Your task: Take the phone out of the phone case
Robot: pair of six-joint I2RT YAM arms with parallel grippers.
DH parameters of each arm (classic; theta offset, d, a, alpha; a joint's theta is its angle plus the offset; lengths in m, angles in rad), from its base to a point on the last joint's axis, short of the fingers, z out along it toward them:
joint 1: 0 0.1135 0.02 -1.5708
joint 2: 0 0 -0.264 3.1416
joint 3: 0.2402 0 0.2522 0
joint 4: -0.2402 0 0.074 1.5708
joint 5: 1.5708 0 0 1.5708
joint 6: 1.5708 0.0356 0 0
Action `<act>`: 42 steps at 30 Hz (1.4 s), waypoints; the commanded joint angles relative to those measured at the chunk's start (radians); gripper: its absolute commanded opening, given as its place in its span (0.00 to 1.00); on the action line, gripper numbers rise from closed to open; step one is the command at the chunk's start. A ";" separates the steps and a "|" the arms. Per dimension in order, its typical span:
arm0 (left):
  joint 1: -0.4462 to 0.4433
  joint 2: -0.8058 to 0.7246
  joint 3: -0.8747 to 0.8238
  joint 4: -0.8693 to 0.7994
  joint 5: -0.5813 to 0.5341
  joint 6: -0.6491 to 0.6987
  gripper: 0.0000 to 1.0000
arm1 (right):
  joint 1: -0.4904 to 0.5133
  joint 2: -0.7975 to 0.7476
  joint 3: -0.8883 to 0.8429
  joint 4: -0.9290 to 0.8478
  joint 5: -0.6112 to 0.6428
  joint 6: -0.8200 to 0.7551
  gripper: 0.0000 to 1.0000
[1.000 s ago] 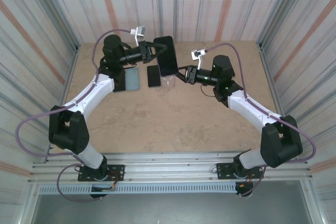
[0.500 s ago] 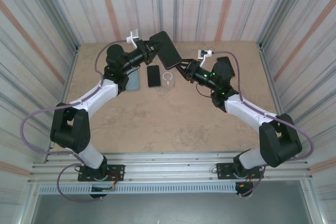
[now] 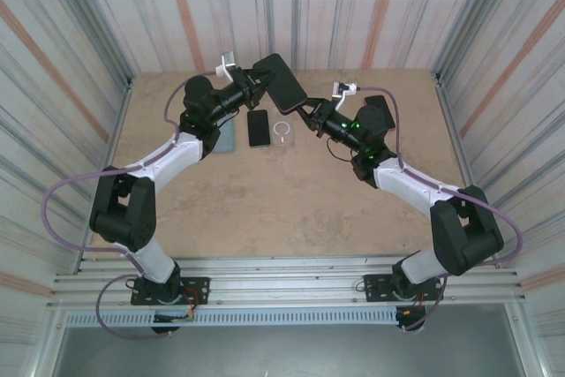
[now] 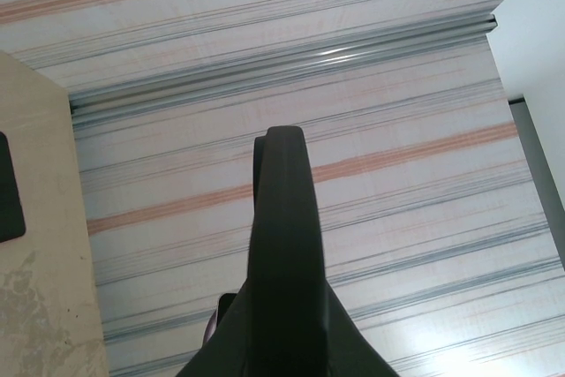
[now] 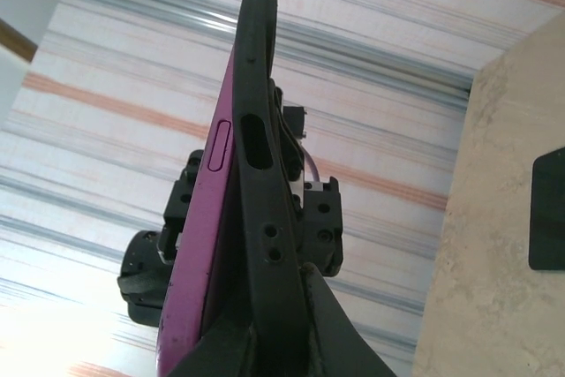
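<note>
The black phone case is held in the air over the back of the table, tilted, between both arms. My left gripper is shut on its left end. In the left wrist view the case's dark edge rises from between that gripper. My right gripper is shut on the opposite end. In the right wrist view the purple phone stands slightly apart from the black case along one side, and the right gripper pinches the case's edge.
On the table under the held case lie a black phone, a clear case with a ring, and a blue-grey slab. Striped walls close in the back and sides. The near half of the tabletop is bare.
The left arm slightly lowered and tilted the cased phone toward the back wall. The right gripper rose to its lower end and closed on the case's edge.
</note>
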State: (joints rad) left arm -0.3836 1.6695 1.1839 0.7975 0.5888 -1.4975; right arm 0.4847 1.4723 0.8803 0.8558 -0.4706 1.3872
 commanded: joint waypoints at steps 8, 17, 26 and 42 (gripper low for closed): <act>-0.014 0.017 0.026 -0.012 0.032 0.010 0.19 | 0.003 0.036 0.008 0.160 0.013 0.026 0.04; -0.012 0.013 0.057 -0.071 0.051 0.036 0.43 | -0.001 0.039 -0.001 0.172 0.063 0.014 0.00; -0.023 -0.052 0.047 -0.238 0.039 0.132 0.71 | -0.001 0.045 -0.012 0.222 0.133 -0.021 0.00; -0.139 -0.224 -0.104 -0.346 -0.149 0.092 0.74 | 0.036 0.035 -0.052 0.280 0.432 -0.154 0.00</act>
State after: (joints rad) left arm -0.4938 1.5108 1.1183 0.4747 0.5308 -1.3922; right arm 0.5037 1.5257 0.8242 1.0325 -0.1448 1.3037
